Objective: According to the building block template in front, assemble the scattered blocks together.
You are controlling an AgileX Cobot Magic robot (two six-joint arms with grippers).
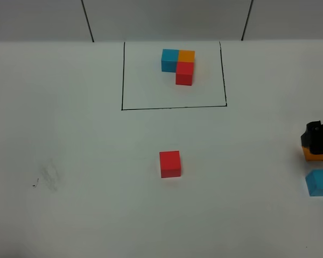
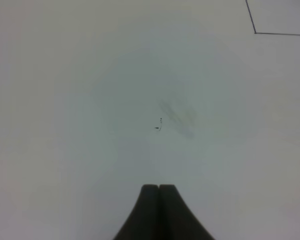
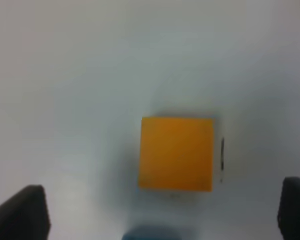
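The right gripper [image 3: 157, 214] is standing wide open with its two dark fingers [image 3: 21, 215] spread to either side of the loose orange cube [image 3: 176, 154], gripping nothing. In the wrist view neither finger is touching the cube. A small dark mark is showing on the counter just right of that cube, too blurred to read. In the high view this gripper [image 1: 316, 135] is hanging directly over the orange cube [image 1: 316, 155] at the right edge of the white counter [image 1: 70, 134].

The left gripper [image 2: 159, 192] is sitting fully closed, its fingers pressed together and holding nothing, above a faint grey smudge [image 2: 177, 112] on the counter's left side.

Three scattered blocks are lying on the counter, one of each colour: the orange cube under the right gripper, a sky-blue cube [image 1: 319, 183] just beside it on the near side, and a red cube [image 1: 170, 164] well apart from both, near the middle of the counter. All three are looking plain, matte and equal in size.

The building block template is sitting at the far side of the counter inside a thin black hand-drawn rectangle [image 1: 174, 108]. It is showing three cubes touching in a tight L: a blue one [image 1: 169, 60] to the left of an orange one [image 1: 187, 55], and a red one [image 1: 184, 73] in front of the orange one.
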